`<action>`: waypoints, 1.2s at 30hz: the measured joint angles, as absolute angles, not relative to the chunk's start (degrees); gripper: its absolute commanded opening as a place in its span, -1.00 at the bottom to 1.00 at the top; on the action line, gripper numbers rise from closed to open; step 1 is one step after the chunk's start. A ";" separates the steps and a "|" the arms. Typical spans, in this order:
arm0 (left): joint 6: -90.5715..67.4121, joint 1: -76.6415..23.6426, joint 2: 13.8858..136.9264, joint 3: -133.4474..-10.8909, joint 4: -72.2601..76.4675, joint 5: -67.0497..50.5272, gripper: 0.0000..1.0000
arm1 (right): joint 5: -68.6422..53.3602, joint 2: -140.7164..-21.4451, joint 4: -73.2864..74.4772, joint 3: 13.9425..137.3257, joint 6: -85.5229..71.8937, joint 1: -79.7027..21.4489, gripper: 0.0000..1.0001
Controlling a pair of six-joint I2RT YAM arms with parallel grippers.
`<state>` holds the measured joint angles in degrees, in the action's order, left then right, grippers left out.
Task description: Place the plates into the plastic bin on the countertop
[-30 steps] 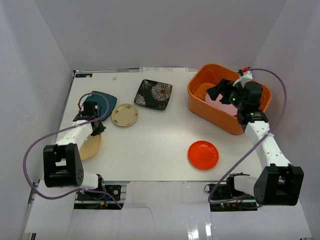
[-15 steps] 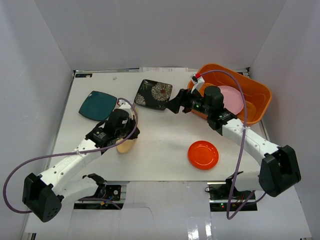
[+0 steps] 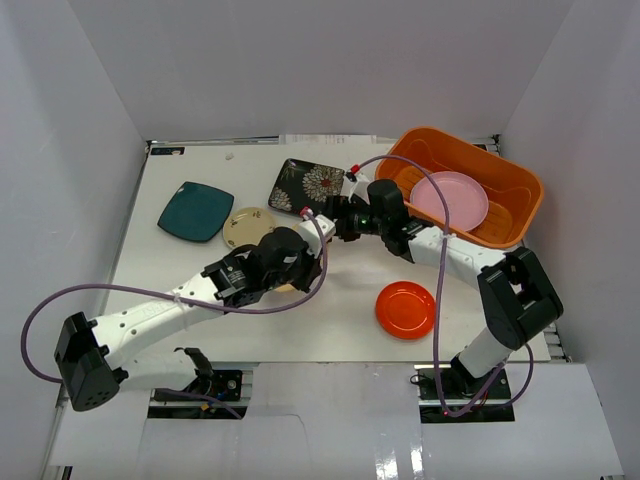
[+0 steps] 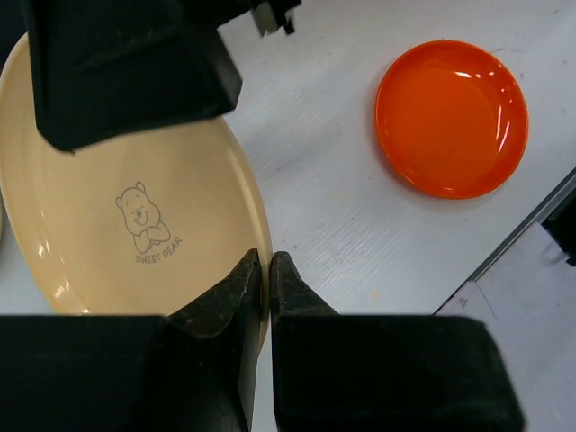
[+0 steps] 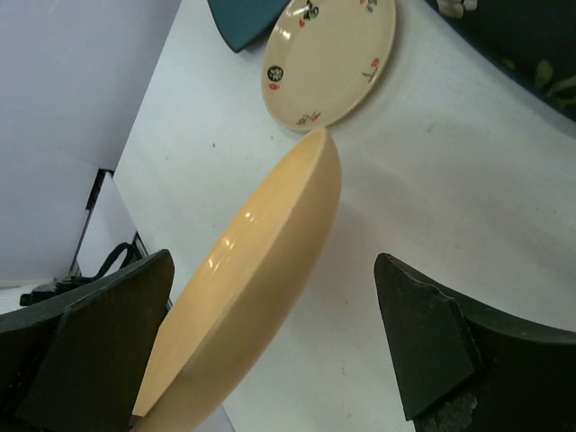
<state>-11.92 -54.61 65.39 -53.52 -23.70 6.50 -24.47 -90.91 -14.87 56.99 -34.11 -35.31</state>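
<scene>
White countertop — white walls around

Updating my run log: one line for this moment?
left gripper: shut on yellow plate, tilted | right gripper: open, facing it | pink plate: in bin

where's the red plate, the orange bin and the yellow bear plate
round red plate [image 3: 406, 310], top external view, its centre
large orange plastic bin [image 3: 485, 160], top external view, far wall
round yellow bear-print plate [image 4: 144, 220], left wrist view, bear print
</scene>
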 measured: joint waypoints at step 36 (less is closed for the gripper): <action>-29.85 -25.80 62.30 -52.82 -13.45 15.25 0.96 | -9.15 -81.12 -8.08 62.72 -33.80 12.16 -0.85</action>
